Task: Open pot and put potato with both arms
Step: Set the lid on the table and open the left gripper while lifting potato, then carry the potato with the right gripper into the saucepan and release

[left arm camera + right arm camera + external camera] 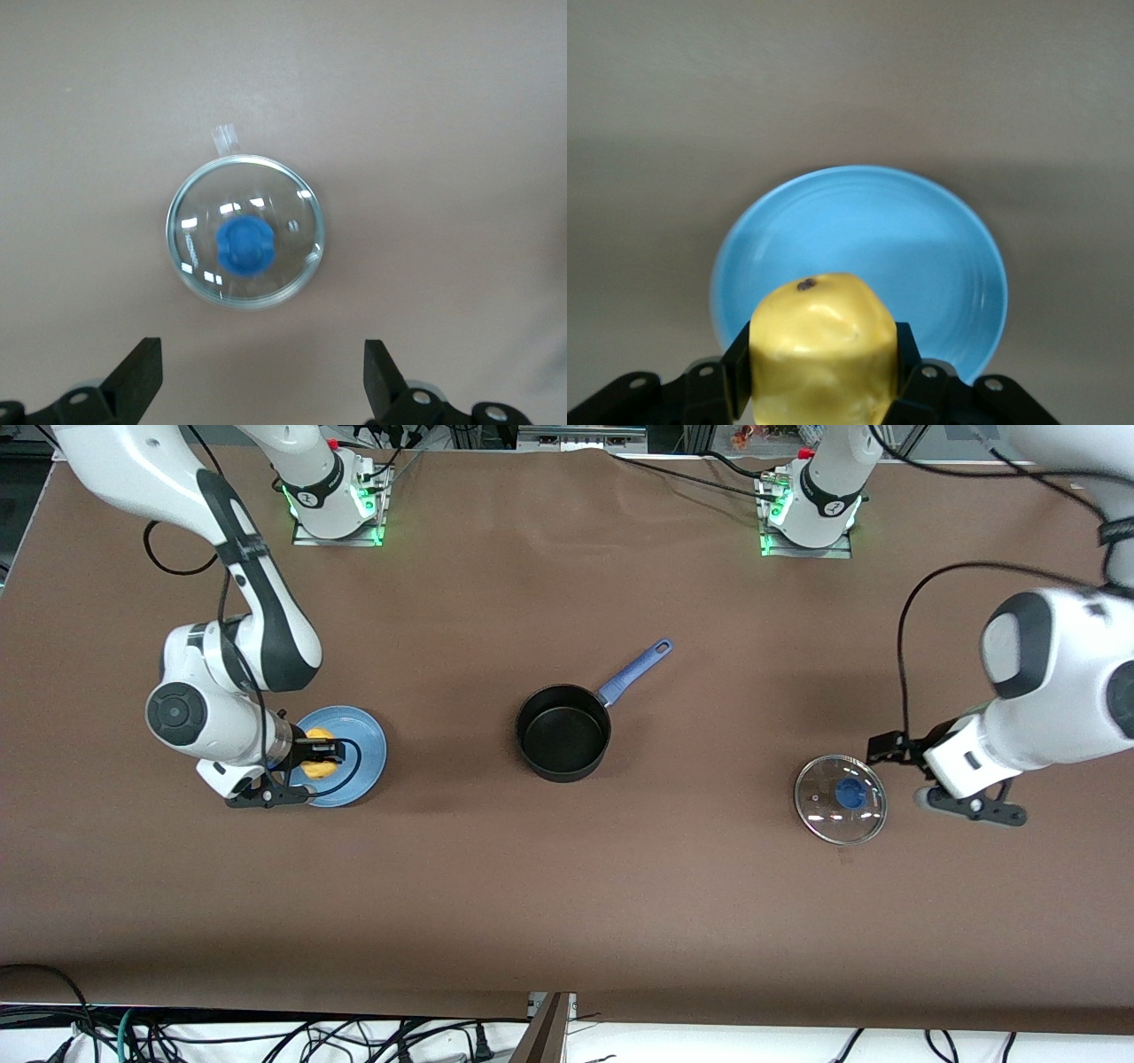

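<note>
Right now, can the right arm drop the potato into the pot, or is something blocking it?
Probably yes. The right gripper holds the potato over the blue plate, the pot sits open, and its lid lies on the table toward the left arm's end.

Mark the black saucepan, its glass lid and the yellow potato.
Black saucepan with blue handle point(563, 735): front view, on its bare dark floor.
Round glass lid point(199, 226): left wrist view, on the clear glass beside the blue knob.
Yellow potato point(822, 350): right wrist view, on its skin between the right pincer's fingers.
</note>
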You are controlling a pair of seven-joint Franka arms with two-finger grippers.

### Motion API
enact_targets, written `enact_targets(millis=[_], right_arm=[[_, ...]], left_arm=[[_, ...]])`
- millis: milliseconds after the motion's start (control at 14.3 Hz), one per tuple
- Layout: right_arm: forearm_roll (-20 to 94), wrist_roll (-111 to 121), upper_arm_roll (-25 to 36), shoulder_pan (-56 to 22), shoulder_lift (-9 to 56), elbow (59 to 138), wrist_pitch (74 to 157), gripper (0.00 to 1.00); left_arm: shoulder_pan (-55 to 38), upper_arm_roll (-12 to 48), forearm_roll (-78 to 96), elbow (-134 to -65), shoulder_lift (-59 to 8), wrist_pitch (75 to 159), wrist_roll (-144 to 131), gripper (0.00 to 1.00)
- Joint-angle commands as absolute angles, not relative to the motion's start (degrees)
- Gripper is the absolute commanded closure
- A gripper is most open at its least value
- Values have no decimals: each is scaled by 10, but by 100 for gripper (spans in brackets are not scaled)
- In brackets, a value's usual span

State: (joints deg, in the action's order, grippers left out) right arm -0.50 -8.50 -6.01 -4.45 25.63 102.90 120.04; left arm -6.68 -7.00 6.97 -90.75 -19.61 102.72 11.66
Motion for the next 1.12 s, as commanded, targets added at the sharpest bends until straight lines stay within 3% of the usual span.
enact_targets(millis=[0, 349, 698, 1047], right_arm=[[2, -210, -114, -46, 257, 963, 1122, 74], [21, -540, -151, -132, 277, 925, 1132, 74], [18, -824, -149, -241, 378, 849, 1209, 74], [17, -944, -149, -286, 445, 821, 1312, 74]], left_arm=[[-54, -67, 58, -843, -165, 925, 70, 0], [-46, -64, 40, -778, -145, 814, 34, 0], [-45, -62, 42, -775, -133, 809, 34, 0], [-45, -47, 43, -774, -131, 810, 31, 0]])
